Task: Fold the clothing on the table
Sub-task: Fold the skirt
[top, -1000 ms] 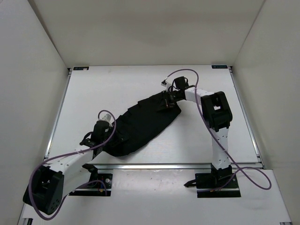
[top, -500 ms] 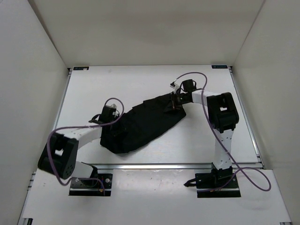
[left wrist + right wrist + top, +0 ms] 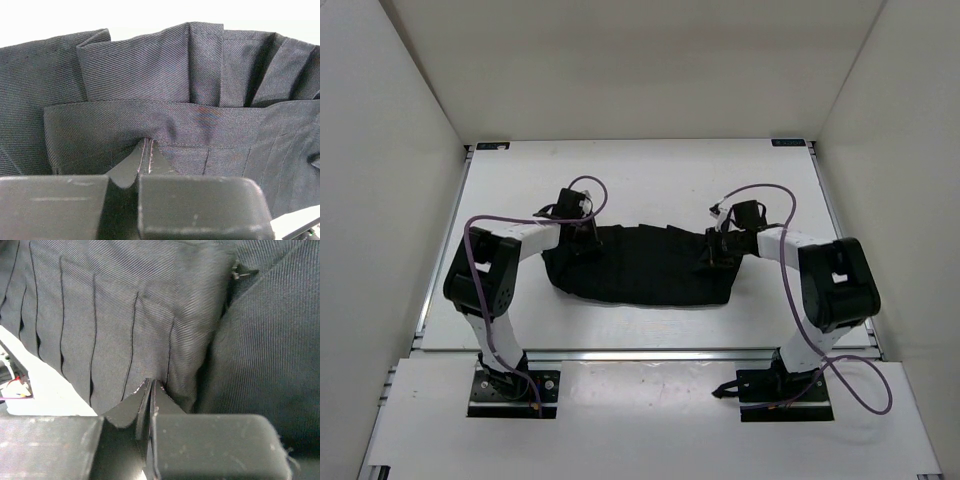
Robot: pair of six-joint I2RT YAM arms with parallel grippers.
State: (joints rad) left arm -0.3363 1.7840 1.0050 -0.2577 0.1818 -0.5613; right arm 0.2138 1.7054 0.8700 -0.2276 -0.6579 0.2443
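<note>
table (image 3: 650, 170): lying white beneath both arms.
skirt (image 3: 645, 268): lying spread sideways across the table's middle, pleats showing.
left gripper (image 3: 582, 240): pinching the skirt's left end, jaws pressed together on the fabric.
right gripper (image 3: 717, 250): pinching the skirt's right end in the same way.

- From my overhead feed the light is even and soft, falling from above; the white bench (image 3: 640, 175) reads bright without glare.
- The arms (image 3: 785, 250) cast only faint, fuzzy shadows on the bench.
- The skirt (image 3: 640, 265) comes through as an almost flat black patch overhead, and I can barely make out its pleats.
- The walls (image 3: 390, 150) splay outward towards the frame edges, a wide-lens effect.
- On the left wrist feed the weave is crisp, the top strip is blown out to white, and the left claw (image 3: 145, 150) and its housing are soft.
- On the right wrist feed the pleats are sharp, the right claw (image 3: 150, 390) is blurred, and the bench patch at lower left is overexposed.
</note>
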